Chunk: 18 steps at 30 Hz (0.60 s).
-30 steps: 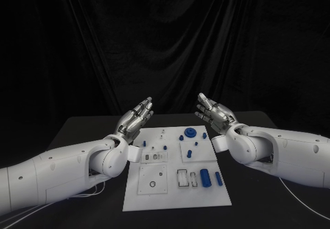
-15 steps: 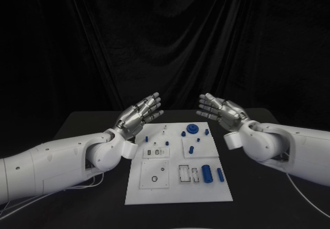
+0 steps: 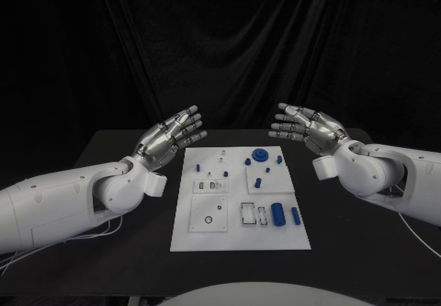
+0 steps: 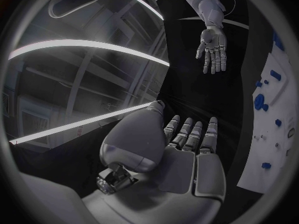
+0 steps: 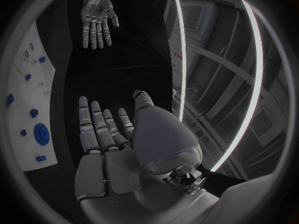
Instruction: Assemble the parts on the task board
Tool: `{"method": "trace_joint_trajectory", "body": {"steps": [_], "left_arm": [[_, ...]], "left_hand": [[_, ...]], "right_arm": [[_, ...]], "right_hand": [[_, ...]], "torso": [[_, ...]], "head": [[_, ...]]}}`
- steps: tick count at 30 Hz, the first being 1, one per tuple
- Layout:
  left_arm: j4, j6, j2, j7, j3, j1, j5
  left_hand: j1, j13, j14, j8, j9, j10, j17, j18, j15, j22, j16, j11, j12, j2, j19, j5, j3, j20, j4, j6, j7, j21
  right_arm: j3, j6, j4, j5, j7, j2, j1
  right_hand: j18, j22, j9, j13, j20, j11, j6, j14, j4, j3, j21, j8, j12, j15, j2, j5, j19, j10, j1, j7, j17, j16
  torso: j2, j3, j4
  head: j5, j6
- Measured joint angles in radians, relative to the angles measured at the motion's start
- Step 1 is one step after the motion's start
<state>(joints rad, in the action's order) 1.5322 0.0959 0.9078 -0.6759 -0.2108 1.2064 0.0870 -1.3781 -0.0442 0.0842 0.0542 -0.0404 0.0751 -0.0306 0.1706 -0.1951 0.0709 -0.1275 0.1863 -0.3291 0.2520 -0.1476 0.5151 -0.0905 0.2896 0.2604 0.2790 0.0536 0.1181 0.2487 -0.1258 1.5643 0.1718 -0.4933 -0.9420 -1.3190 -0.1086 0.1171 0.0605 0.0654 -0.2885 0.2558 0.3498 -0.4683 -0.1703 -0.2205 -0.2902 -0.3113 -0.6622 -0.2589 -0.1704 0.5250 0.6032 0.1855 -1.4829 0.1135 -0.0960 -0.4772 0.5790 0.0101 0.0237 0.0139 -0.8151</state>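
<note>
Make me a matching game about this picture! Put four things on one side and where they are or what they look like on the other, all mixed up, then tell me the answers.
Things:
1. left robot hand
2. right robot hand
3. task board
4. round blue gear

Descriptions:
A. white, flat in the middle of the black table
B. open, raised above the table beside the board's right edge
C. at the far end of the board
D. open, raised above the table beside the board's left edge

Pairs: 1-D, 2-B, 3-A, 4-C
</note>
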Motion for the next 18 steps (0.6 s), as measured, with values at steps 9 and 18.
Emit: {"method": "trace_joint_trajectory", "body": {"steps": [9, 18], "left_arm": [[0.048, -0.009, 0.054, -0.001, 0.001, 0.047, -0.018], [0.079, -0.025, 0.075, -0.002, 0.002, 0.077, -0.018]], "left_hand": [[0.0, -0.005, 0.025, 0.012, -0.004, 0.027, -0.004, 0.0, -0.011, 0.011, -0.03, 0.021, -0.047, 0.0, -0.022, 0.021, 0.0, 0.0, -0.011, 0.037, 0.025, 0.023], [0.0, -0.006, 0.054, 0.015, -0.005, 0.047, -0.01, -0.011, -0.018, 0.024, -0.066, 0.025, -0.081, 0.0, -0.039, 0.043, 0.0, 0.0, -0.017, 0.061, 0.04, 0.047]], "right_arm": [[-0.001, -0.028, 0.025, -0.13, 0.027, -0.039, -0.088], [-0.002, -0.053, 0.009, -0.483, 0.145, -0.026, -0.176]], "right_hand": [[-0.041, 0.023, 0.009, 0.0, 0.013, -0.003, 0.129, -0.165, 0.09, 0.034, -0.086, -0.093, -0.04, 0.058, 0.009, 0.029, 0.179, 0.115, -0.089, 0.029, 0.006, -0.043], [-0.064, 0.263, 0.006, -0.003, 0.112, -0.082, 0.224, -0.55, 0.156, 0.075, -0.484, -0.085, -0.003, 0.175, 0.041, -0.001, 0.381, 0.333, -0.128, 0.045, -0.035, -0.14]], "torso": [[0.039, 0.0093, 0.004], [0.093, 0.0251, 0.023]], "head": [[0.006, -0.025], [-0.025, -0.02]]}}
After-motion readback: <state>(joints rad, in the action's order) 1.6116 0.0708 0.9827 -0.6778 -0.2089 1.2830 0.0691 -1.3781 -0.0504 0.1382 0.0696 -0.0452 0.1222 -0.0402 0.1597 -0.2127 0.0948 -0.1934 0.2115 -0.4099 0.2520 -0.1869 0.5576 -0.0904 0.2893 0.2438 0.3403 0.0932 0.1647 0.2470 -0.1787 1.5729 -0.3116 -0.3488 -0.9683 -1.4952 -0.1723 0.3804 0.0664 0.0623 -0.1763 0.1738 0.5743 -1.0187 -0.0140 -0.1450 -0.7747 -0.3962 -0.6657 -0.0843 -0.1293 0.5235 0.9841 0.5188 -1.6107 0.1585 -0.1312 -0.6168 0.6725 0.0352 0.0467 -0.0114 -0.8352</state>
